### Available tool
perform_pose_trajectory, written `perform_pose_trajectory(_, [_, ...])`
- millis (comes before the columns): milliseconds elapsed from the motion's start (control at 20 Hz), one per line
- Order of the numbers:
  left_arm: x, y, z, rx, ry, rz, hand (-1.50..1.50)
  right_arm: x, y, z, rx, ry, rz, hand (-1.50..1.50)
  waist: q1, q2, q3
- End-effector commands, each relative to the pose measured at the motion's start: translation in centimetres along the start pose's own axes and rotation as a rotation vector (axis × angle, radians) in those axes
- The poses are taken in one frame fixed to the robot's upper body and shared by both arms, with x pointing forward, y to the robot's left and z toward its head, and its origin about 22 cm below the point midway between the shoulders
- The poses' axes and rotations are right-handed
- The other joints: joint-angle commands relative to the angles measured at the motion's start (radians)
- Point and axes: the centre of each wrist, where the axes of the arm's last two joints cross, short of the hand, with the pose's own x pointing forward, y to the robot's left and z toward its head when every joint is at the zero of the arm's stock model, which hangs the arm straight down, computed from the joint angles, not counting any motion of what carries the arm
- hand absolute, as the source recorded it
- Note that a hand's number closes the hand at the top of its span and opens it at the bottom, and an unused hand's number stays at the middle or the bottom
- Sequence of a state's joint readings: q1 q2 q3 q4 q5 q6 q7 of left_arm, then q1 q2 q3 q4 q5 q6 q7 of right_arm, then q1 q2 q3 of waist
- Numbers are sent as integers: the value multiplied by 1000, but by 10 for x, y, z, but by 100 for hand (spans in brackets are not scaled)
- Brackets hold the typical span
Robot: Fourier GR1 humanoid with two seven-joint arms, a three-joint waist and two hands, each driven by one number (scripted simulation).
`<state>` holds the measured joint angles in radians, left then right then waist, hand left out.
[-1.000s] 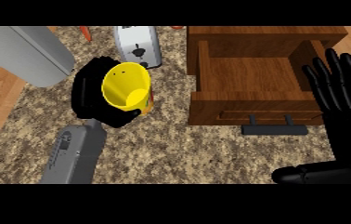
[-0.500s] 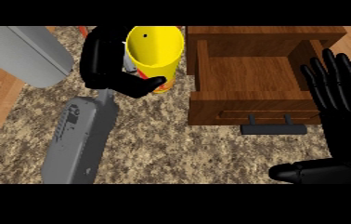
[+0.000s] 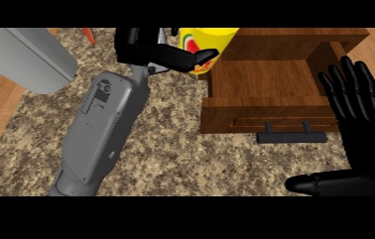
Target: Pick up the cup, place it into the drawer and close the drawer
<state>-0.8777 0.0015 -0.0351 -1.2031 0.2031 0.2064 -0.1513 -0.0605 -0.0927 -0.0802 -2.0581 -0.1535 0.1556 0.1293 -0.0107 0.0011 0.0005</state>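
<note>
As the left hand clamps its fingers round the yellow cup beside the open drawer, we judge it may clip the wall; right hand rests, fingers apart.

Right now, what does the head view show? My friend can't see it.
The left hand holds a yellow cup at the left edge of an open wooden drawer. The right hand rests open at the view's right.

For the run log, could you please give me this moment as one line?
left hand: shut on yellow cup | cup: at open drawer's left edge, not inside | right hand: open, resting at right
</note>
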Motion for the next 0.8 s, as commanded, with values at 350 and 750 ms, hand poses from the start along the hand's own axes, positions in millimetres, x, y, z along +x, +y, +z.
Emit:
perform_pose_trajectory(350, [-24,-42,-20,-1,98,-65,150,8,1,-3,-7,9,-13,-150,-8,1,0])
perform_pose_trajectory(750, [-48,-51,-36,21,141,-116,150,-1,-5,-2,20,-6,-3,-150,-33,8,0])
